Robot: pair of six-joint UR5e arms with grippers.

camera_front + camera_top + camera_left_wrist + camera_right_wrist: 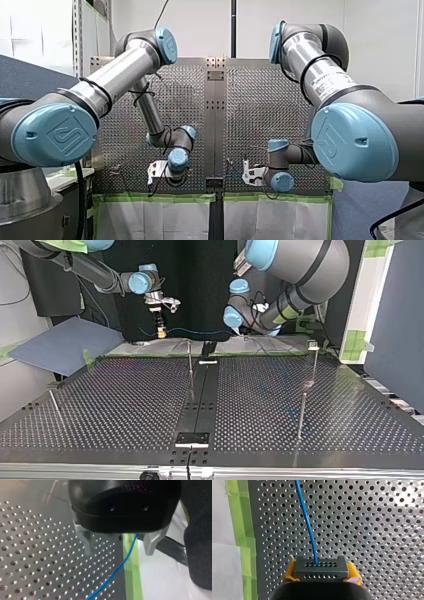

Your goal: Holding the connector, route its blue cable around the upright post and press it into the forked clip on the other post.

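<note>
In the right wrist view my right gripper is shut on a black connector, its yellow pads pressed against both sides. The blue cable leaves the connector's face and runs ahead over the perforated plate. In the top view this gripper hangs near the table's far edge, and the cable sags across to my left arm. My left gripper is open, with the cable passing loosely between its fingers. A thin upright post stands mid-table. A post with a forked clip stands at the top view's right.
Green tape lines the table's edge by both grippers. A black strip runs down the table's middle. A blue-grey board leans at the top view's left, and a short slanted rod stands near that side.
</note>
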